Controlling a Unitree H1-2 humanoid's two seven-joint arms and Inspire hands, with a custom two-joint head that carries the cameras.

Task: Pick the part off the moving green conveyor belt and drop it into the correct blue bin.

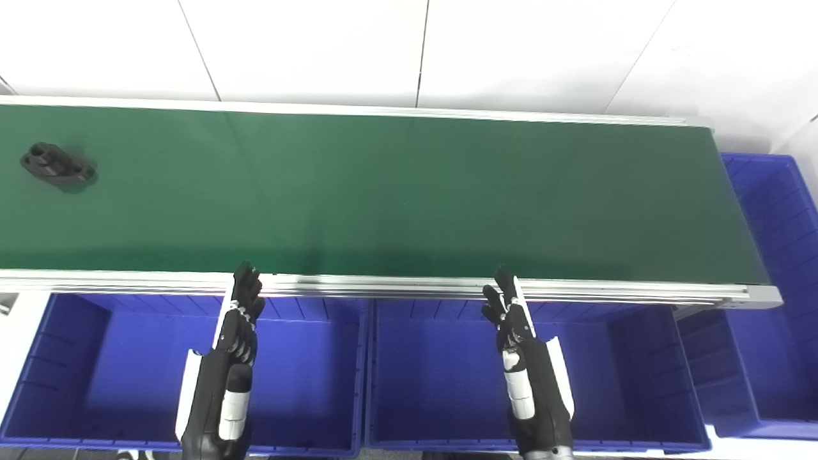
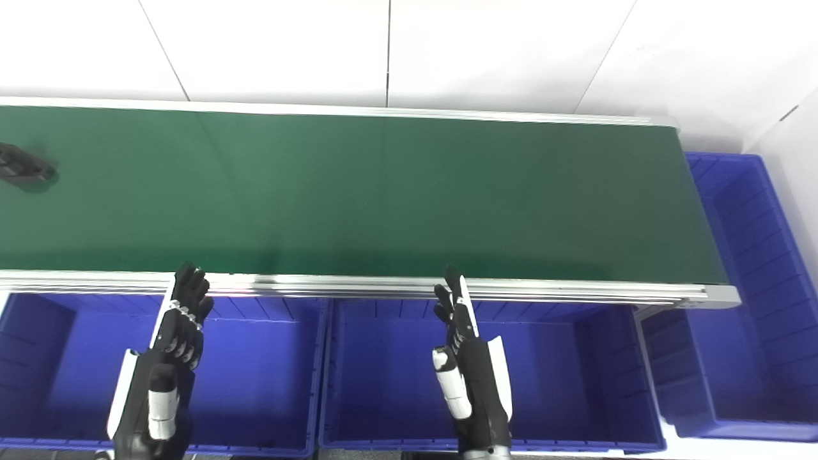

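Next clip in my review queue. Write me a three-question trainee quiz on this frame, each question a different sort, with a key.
1. True or false: the left hand is holding the black part.
2. Multiple choice: where does the part lie on the green conveyor belt? A) far left B) middle C) far right
3. Short answer: what sits below the belt's near edge, under both hands?

Key:
1. False. Both the left hand and the right hand hold nothing, fingers extended, near the belt's front rail.
2. A
3. Blue bins, side by side; another stands past the belt's right end.
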